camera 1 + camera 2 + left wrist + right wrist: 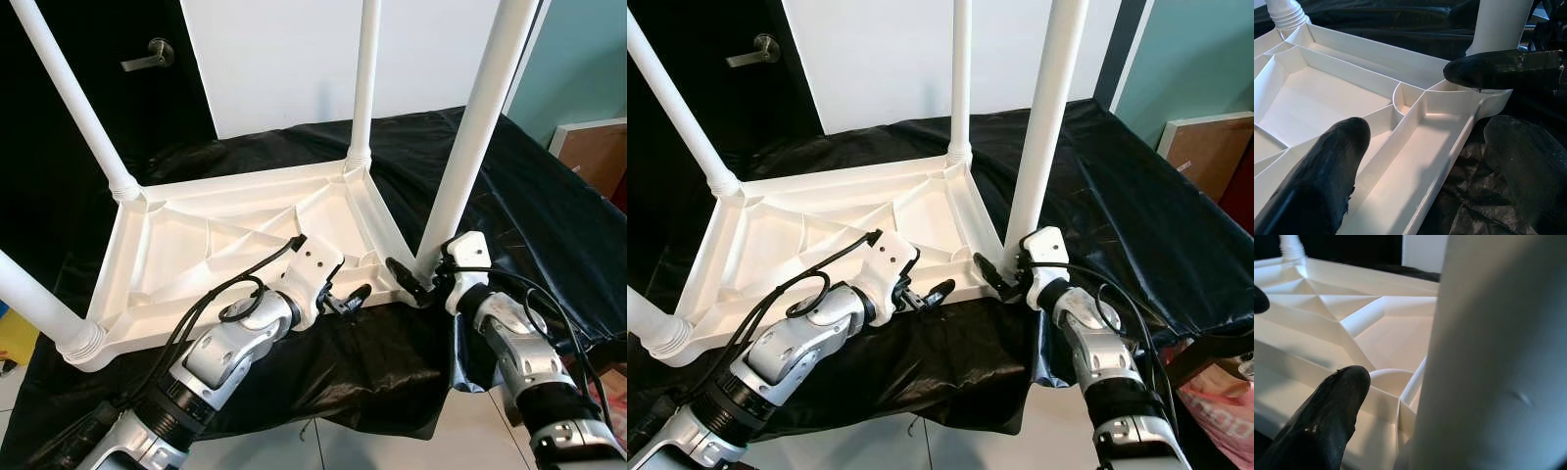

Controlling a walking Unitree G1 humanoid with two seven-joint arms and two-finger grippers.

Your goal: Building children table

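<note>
The white tabletop (245, 245) lay upside down on the black cloth (549, 215), ribs up, with four white legs standing from its corners: far-left leg (73, 98), near-left leg (34, 304), far-right leg (367, 78), and the near-right leg (475, 127) closest to my right arm.

My left gripper (348, 299) sat at the near rim of the tabletop, its fingers spread and holding nothing; in the left wrist view one finger (1317, 181) hung over the ribbed underside and the other lay outside the rim above the cloth. I judged its job was to steady the tabletop, so it should press on the rim without sliding it toward the edge of the cloth.

My right gripper (416, 279) was at the foot of the near-right leg, beside its socket. In the right wrist view the leg (1498, 357) loomed just beside one finger (1322, 421); I cannot tell whether the fingers were closed around the leg or merely against it. To seat that leg well, I judged I should grip low, keep it square to its socket, and turn or push along its axis.

Beyond the cloth stood a dark door with a lever handle (147, 56), a white wall, and a wooden board (593, 152) to the right. The near-right leg itself crowded my right wrist.
</note>
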